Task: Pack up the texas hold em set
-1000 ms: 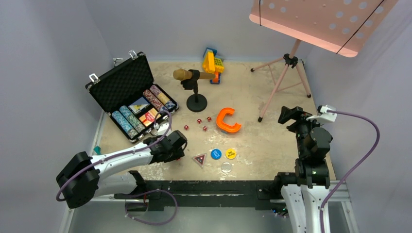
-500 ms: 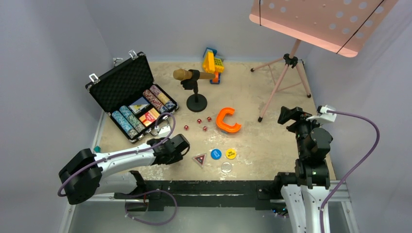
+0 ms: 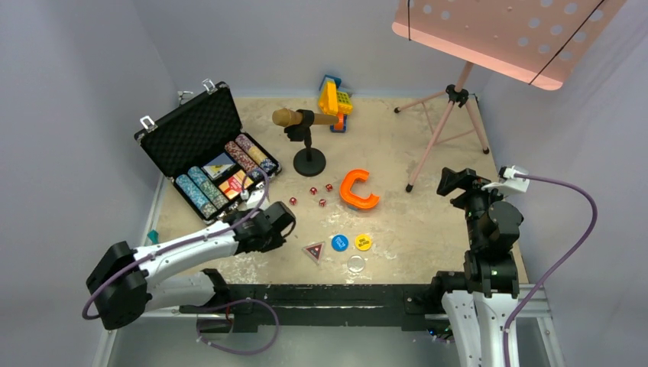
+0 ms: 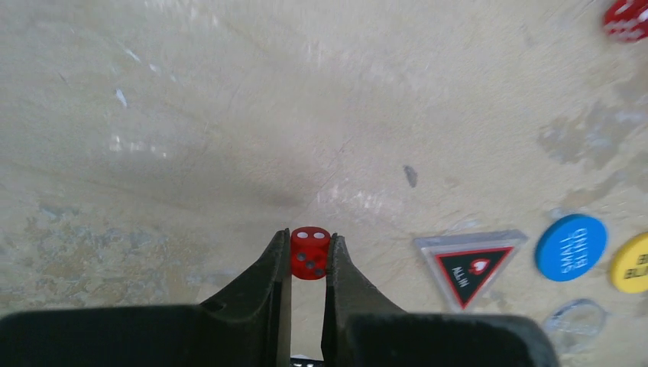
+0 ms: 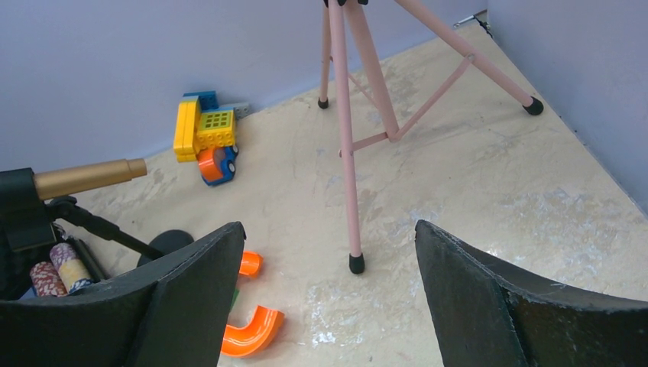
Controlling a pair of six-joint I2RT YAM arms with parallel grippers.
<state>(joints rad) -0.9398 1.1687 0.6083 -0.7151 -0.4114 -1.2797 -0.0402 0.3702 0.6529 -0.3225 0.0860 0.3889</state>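
Note:
The black case lies open at the back left, with rows of poker chips and card decks in its tray. My left gripper is just right of the case's near corner, above the table, shut on a small red die held between its fingertips. Several more red dice lie near the orange C-shaped piece. The triangular button, blue button and yellow button lie on the table near the front. My right gripper is open and empty, held high at the right.
A microphone on a round black stand stands behind the dice. A yellow toy is at the back. A pink music stand's tripod legs are at the back right. A clear disc lies near the front edge.
My left gripper has closed on the die and has barely moved overall. The right arm has not moved.

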